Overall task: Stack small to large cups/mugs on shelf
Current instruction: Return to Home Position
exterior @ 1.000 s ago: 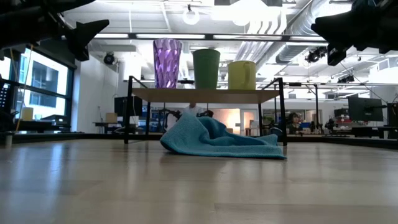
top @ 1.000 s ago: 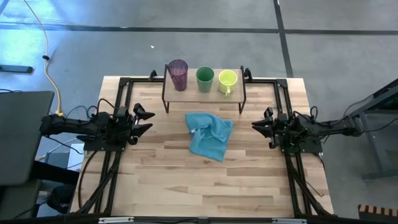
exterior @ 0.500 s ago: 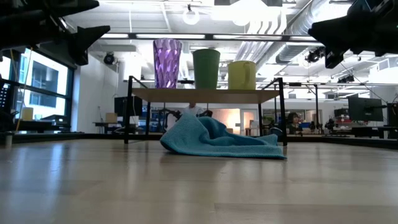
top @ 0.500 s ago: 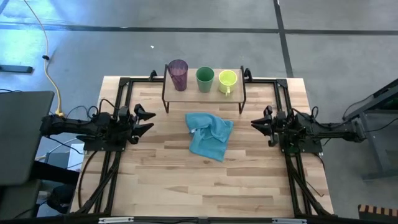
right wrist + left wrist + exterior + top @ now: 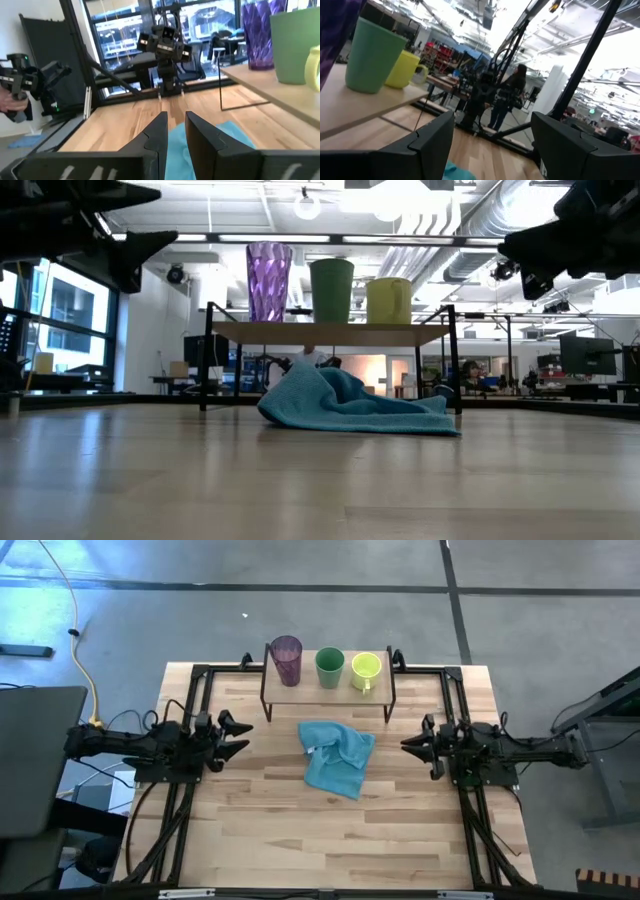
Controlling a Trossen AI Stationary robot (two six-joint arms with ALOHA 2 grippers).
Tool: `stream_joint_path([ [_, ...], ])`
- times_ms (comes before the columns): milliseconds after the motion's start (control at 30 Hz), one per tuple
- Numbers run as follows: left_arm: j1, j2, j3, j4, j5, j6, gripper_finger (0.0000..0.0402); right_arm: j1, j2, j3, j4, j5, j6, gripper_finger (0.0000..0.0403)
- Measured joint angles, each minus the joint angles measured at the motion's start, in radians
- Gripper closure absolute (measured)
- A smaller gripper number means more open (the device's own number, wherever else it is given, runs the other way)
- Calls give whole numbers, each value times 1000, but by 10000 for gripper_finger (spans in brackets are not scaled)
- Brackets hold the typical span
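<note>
Black left gripper (image 5: 236, 734) spread wide and empty over the table (image 5: 300, 830) left side; right gripper (image 5: 412, 747) nearly closed, empty, right side. Purple tumbler (image 5: 287, 660), green cup (image 5: 329, 667), yellow mug (image 5: 366, 670) stand in a row on shelf (image 5: 310, 688), cloth (image 5: 337, 757) in front. Likely light, rigid, slick; tumbler tippy, so pinch wall near rim. No readable writing.
</note>
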Motion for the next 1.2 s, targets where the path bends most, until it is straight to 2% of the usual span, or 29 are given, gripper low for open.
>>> stream_joint_path([
  [300,0,0,0,-90,1,-26,147,0,0,0,-78,-22,60,346],
  [567,0,0,0,-198,42,-58,147,0,0,0,-153,-22,119,346],
  [933,0,0,0,-247,42,-107,147,0,0,0,-241,9,192,346],
  [1200,0,1,0,-339,42,-133,147,0,0,0,-245,13,183,346],
])
